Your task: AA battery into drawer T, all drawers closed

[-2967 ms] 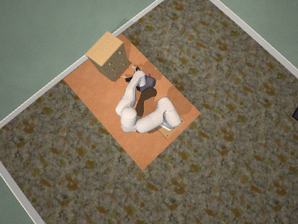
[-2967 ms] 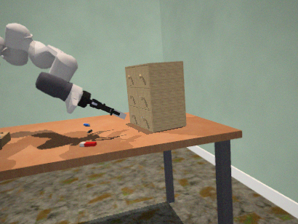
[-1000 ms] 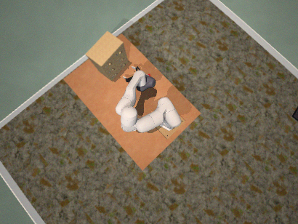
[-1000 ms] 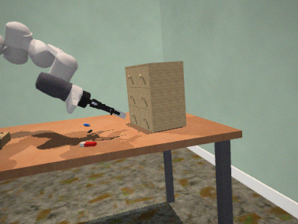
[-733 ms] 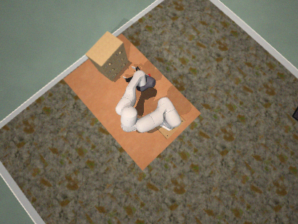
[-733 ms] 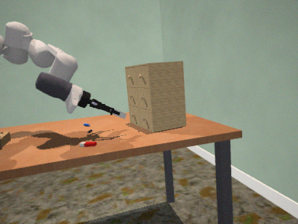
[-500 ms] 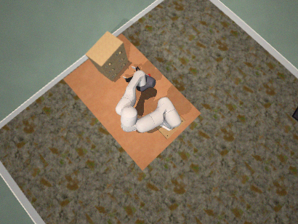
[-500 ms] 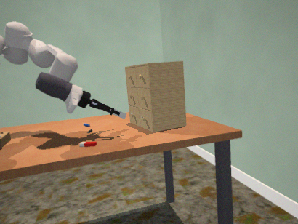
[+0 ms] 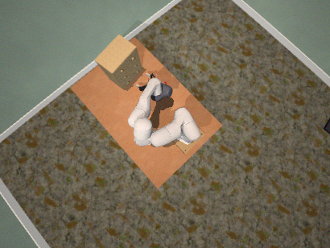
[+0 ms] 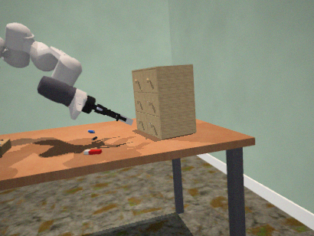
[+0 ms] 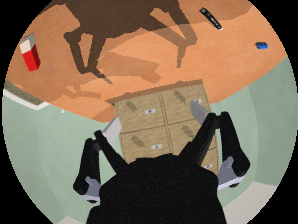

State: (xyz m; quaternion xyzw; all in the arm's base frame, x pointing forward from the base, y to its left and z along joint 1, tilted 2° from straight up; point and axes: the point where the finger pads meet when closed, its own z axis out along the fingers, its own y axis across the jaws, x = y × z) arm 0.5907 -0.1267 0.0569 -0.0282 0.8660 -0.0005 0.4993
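Note:
The small wooden chest point(image 10: 164, 101) stands at the far end of the table, with two columns of three drawers, all pushed in. I cannot read the drawer marks. It also shows in the top view point(image 9: 121, 61) and in the wrist view point(image 11: 162, 125). My gripper point(image 10: 125, 119) is open and empty. It hovers just in front of the chest's lower drawers, pointing at them; it shows in the wrist view point(image 11: 160, 163) too. A small dark stick point(image 11: 210, 18) point(image 10: 94, 138), likely the AA battery, lies on the table behind the gripper.
A small blue thing point(image 10: 91, 131) lies near the dark stick and also shows in the wrist view point(image 11: 261, 46). A red and white thing point(image 10: 93, 152) lies nearer the table's front edge and shows in the wrist view point(image 11: 29, 54). A wooden block point(image 10: 4, 145) sits at the arm's base.

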